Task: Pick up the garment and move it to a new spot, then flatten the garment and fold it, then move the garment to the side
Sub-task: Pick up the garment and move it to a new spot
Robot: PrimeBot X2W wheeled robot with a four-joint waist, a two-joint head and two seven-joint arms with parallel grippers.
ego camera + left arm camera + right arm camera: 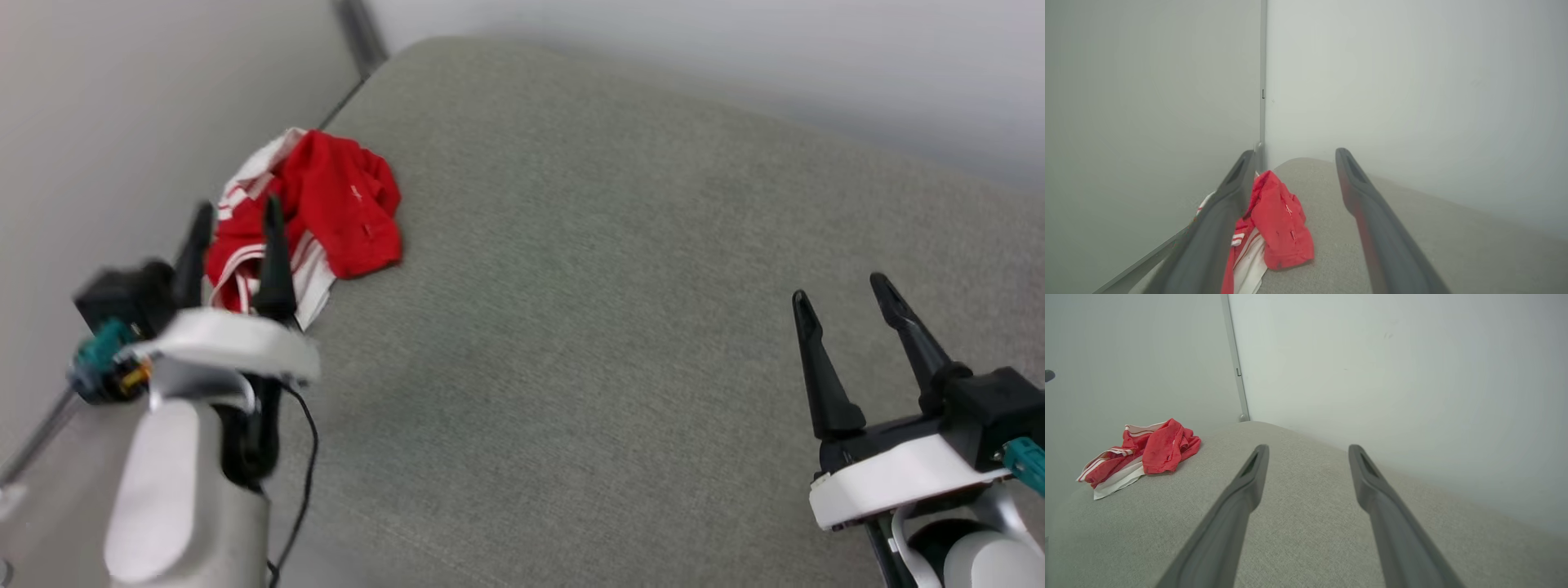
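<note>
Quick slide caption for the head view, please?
Crumpled garment on the grey cushion; left gripper open, pointing at it; right gripper open, well clear.

Colour notes: crumpled bright red jersey garment has red body, white panels, red-and-white striped trim at edges.
Padded woven-fabric cushion: muted grey-green, fine even fleck, no pattern.
Plain wall: pale grey-white; narrow metal corner strip mid-grey.
Left gripper: black fingers, white collar, teal left-wrist plug with orange spot, thin black cable.
Right gripper: black fingers, white collar, teal right-wrist plug.
Smooth left forearm: pale grey.
</note>
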